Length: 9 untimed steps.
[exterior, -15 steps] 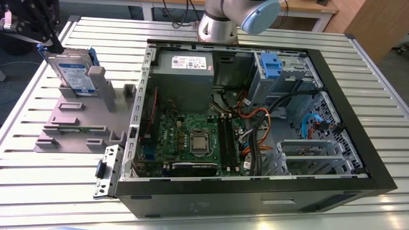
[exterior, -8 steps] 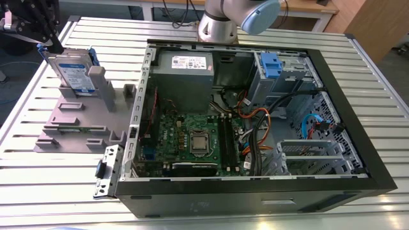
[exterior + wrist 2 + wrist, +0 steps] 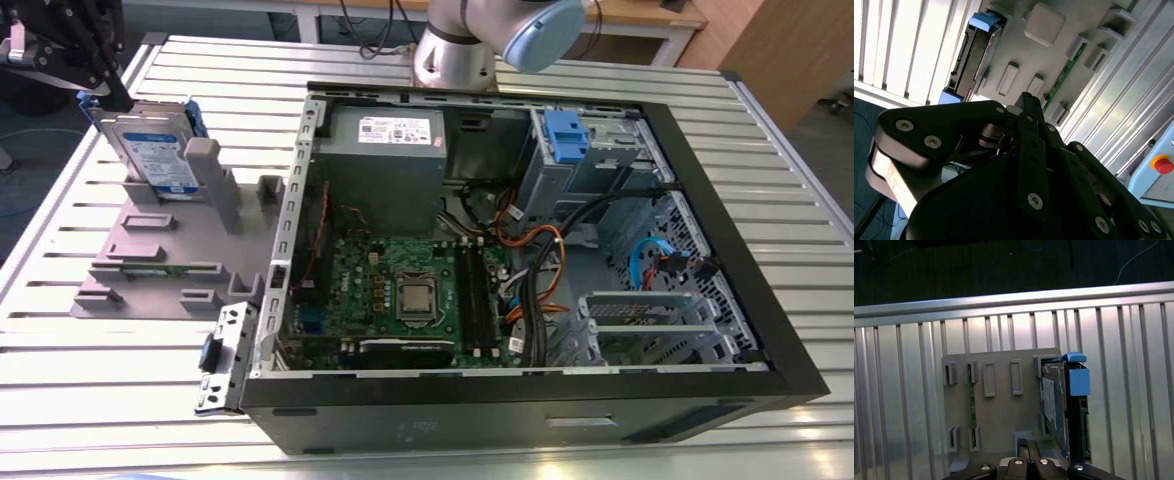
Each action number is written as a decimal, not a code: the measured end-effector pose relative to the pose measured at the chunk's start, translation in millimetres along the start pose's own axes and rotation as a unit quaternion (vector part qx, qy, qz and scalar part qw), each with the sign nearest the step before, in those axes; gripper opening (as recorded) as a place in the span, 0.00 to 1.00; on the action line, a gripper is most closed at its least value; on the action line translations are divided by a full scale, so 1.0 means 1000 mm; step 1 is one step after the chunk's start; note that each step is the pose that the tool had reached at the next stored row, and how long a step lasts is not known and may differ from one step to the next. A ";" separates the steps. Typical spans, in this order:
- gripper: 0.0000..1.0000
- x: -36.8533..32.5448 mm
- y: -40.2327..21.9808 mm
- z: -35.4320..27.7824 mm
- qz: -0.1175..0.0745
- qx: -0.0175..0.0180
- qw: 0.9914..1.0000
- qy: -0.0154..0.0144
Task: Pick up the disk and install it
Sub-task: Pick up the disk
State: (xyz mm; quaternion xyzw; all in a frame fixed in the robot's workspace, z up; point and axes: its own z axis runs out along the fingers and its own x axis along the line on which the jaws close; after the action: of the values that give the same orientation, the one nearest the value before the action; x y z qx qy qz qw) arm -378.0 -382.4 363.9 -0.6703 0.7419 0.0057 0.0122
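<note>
The disk stands on edge in the grey stand at the exterior view's left, silver with a white-and-blue label and a blue bracket. My black gripper hovers just above the disk's upper corner. In both wrist views the disk sits in the stand's end slot, off to one side of the gripper. The fingertips meet with nothing between them, so the gripper is shut and apart from the disk.
An open computer case lies on the slatted metal table, with a blue drive caddy at its far corner. The arm's base stands behind it. A green memory stick rests in the stand. A red button sits nearby.
</note>
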 end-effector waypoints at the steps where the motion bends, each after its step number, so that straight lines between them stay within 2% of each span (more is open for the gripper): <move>1: 0.11 0.0000 0.0000 0.0000 0.000 0.000 1.000 0.000; 9: 0.11 0.0000 -0.0001 0.0000 -0.003 0.000 1.000 0.000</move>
State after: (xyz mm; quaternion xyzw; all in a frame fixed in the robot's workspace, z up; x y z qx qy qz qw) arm -377.9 -382.4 364.0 -0.6729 0.7396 0.0055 0.0119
